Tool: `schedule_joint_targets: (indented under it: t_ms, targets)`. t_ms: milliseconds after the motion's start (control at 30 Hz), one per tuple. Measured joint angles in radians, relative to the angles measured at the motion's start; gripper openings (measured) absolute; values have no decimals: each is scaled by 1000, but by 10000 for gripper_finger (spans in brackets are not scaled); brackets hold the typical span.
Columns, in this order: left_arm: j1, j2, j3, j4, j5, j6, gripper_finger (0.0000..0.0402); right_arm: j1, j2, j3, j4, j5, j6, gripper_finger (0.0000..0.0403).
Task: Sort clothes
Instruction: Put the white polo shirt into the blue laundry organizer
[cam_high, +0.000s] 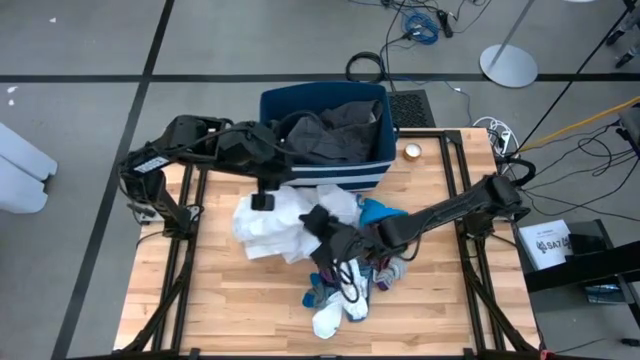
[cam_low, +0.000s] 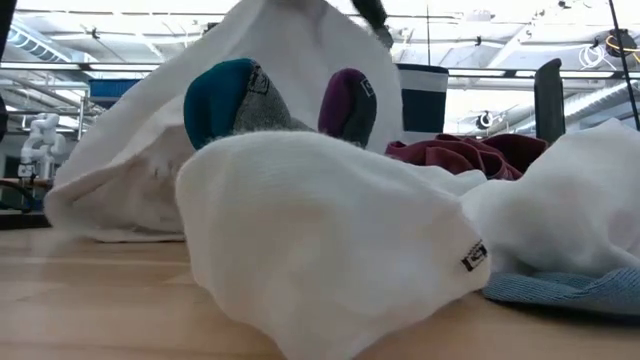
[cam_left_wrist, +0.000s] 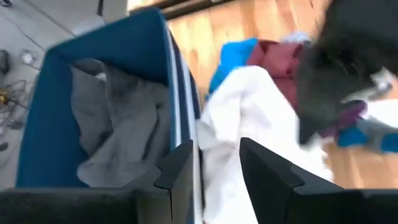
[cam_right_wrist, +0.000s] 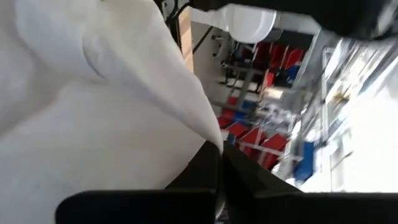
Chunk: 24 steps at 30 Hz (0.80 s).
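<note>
Two dark robot arms work over a heap of clothes on a pale wooden surface (cam_high: 230, 300). The right hand (cam_right_wrist: 221, 163), reaching in from the right side toward the middle of the heap, has its fingers pressed together on a fold of a white garment (cam_right_wrist: 93, 118), which fills most of the right wrist view. The left hand (cam_left_wrist: 217, 168) hangs just in front of a navy fabric bin (cam_high: 375, 130) with white stripes that stands at the far edge of the surface; its fingers stand a little apart with nothing between them, above the near wall of the bin and the white cloth beside it. A dark grey garment (cam_high: 335, 130) lies crumpled inside the bin. The remaining clothes lie mid-surface: white pieces (cam_high: 275, 225), a bright blue piece (cam_high: 380, 212), a maroon piece (cam_low: 460, 155), and small socks (cam_high: 330, 305) in white and grey toward the near edge. In the low view a white sock (cam_low: 330, 230) fills the foreground, with teal-toed (cam_low: 225, 95) and purple-toed (cam_low: 347, 100) socks behind it.
</note>
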Motion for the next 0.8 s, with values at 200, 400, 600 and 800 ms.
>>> schedule_joint_targets:
  t_ms: [200, 400, 600, 800]
  targets:
    - [-5, -45, 0, -52, 90, -48, 143, -45, -183, 0, -316, -2, 398, 0]
    - [-26, -69, -9, -72, 92, -64, 143, -98, -351, 0, -632, -51, 748, 0]
    - [-38, -71, -135, -71, 93, -60, 143, -152, -463, 0, -833, -148, 1032, 0]
    - [-71, -74, -386, -64, 117, -79, 143, -196, -513, 0, -1006, -148, 1226, 0]
